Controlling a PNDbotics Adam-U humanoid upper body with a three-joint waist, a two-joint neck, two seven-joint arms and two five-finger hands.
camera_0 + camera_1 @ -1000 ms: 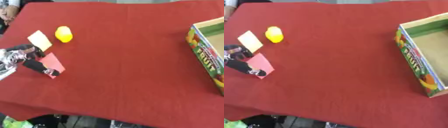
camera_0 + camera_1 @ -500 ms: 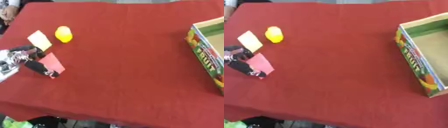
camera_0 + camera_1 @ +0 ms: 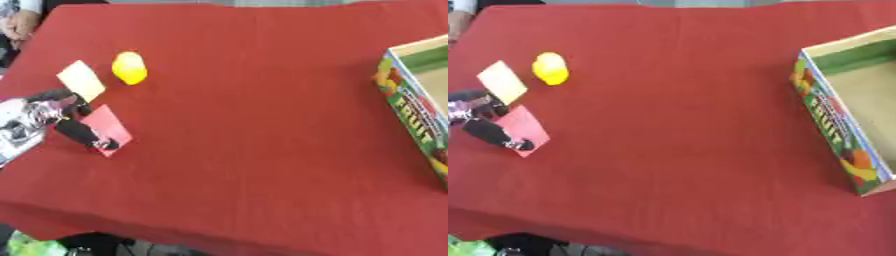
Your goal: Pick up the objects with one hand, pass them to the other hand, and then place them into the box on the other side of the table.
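The surface (image 3: 245, 125) was covered with a red cloth, and the task's things lay at its left side. The left hand (image 3: 48, 117) came in from the left edge, black and silver, and rested low on the cloth. One dark finger (image 3: 83, 135) reached forward and lay across the pink card (image 3: 109, 127), its tip touching the card near the lower corner. Whether the other fingers were curled or straight could not be told, since they showed only as a dark and silver mass; nothing was seen lifted off the cloth.

The pink card lay flat, tilted like a diamond, just beside the hand. A pale yellow card (image 3: 81, 80) lay flat just behind the hand, apart from the pink card. A round yellow thing (image 3: 129, 68) stood just to the right of the yellow card, near it but not touching.

Well apart, at the right edge of the surface, stood the box (image 3: 837, 122), an open carton with a green, fruit-printed side wall and a bare tan floor. Nothing showed inside it.

The right hand appeared in neither view.
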